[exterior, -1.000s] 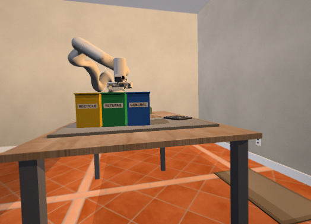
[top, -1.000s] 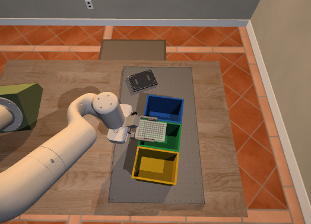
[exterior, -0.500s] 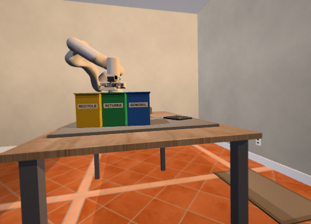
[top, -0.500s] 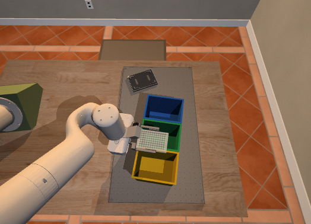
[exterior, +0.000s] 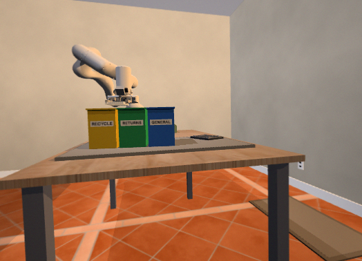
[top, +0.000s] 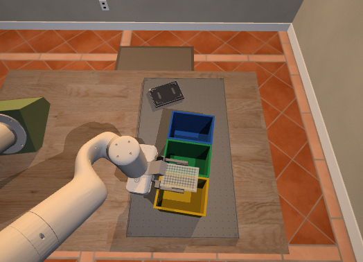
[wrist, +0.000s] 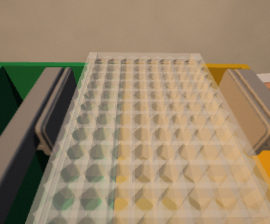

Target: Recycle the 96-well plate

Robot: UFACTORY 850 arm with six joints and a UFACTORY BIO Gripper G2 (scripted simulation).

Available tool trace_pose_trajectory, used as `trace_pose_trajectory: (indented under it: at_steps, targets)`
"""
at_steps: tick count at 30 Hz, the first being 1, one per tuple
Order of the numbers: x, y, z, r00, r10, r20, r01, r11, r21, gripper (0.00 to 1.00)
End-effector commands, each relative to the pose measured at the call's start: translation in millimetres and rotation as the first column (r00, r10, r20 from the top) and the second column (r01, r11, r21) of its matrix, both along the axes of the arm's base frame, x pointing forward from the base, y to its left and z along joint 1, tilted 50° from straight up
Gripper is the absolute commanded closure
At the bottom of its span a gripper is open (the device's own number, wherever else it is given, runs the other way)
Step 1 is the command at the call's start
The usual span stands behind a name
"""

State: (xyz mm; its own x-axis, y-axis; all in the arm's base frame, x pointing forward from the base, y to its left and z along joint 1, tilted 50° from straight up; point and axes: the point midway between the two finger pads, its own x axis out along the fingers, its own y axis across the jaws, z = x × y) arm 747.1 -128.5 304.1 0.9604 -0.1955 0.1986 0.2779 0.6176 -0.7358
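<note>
The clear 96-well plate (top: 178,179) (wrist: 141,135) is level between the fingers of my gripper (top: 185,177) (wrist: 153,107), which is shut on it. The plate is above the bins, over the boundary between the green bin (top: 188,150) (exterior: 132,135) and the yellow RECYCLE bin (top: 197,201) (exterior: 102,135). In the wrist view, green shows under its left part and yellow under its right part. The yellow bin is upright, with no object visible in it. The plate nest (top: 166,93) (exterior: 207,139) is dark and holds no plate.
The blue GENERAL bin (top: 192,124) (exterior: 161,134) stands upright beside the green one, labelled RETURNS, which is upright too. The three bins stand in a row on the grey board (top: 222,217) (exterior: 238,146). The wooden table (top: 253,197) extends around the board.
</note>
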Motion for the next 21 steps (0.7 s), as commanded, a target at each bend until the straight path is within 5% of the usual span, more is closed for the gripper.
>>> trace_pose_trajectory:
  at_steps: [1,13,21]
  targets:
    - [0.7,-6.3,8.4,1.0,0.001,0.0,-0.001,1.0,0.001,1.0]
    - [1.5,-32.4,38.0,1.0,0.001,0.0,-0.001,1.0,0.0,1.0]
    - [1.5,-33.2,39.0,1.0,0.001,0.0,-0.001,1.0,0.0,1.0]
